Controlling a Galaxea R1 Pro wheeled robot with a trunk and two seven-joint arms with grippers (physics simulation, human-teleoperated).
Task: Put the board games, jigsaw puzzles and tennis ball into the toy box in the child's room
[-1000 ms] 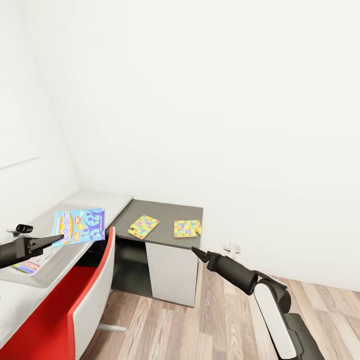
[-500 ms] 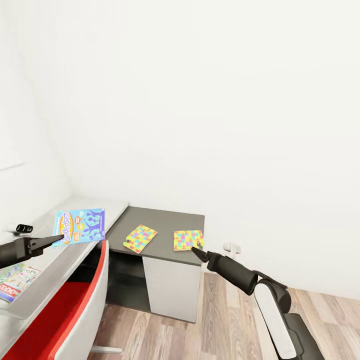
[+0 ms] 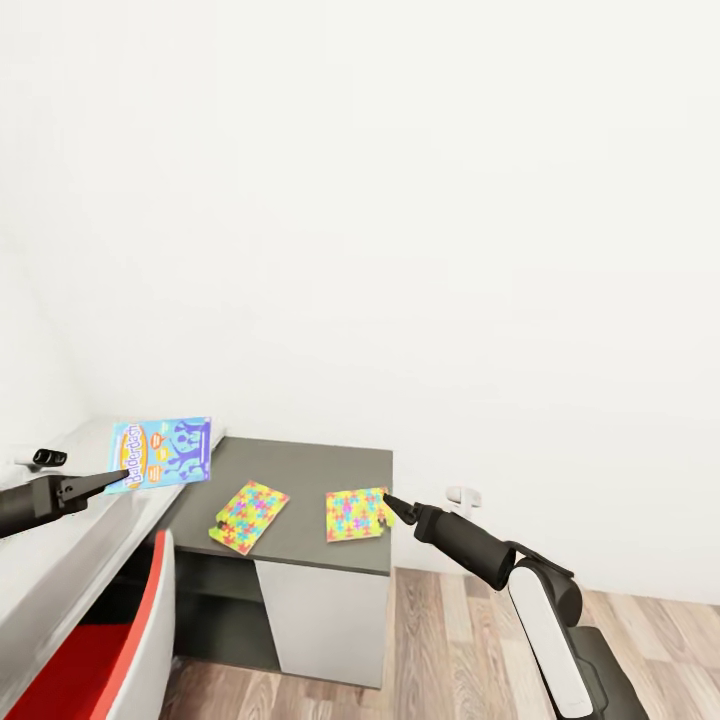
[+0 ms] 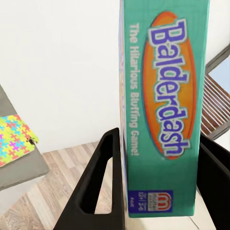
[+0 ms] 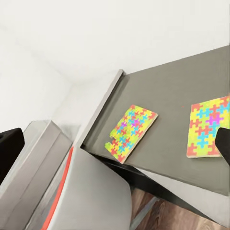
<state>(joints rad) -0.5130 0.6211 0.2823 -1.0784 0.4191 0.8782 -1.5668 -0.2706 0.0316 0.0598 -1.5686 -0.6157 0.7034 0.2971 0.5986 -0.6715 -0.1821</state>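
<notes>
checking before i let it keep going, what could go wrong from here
The left gripper pinches the Balderdash box only at one end, so it could tip or slip out. The right gripper is still well short of the near jigsaw puzzle, which lies at the dark table's edge; a nudge might push it off.

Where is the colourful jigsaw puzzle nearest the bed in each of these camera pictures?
Head view: jigsaw puzzle, on the dark table, left of the other puzzle.
Left wrist view: a puzzle corner at the picture's edge; which puzzle is unclear.
Right wrist view: the puzzle lies mid-picture.
Shared landmark: the dark table.
</notes>
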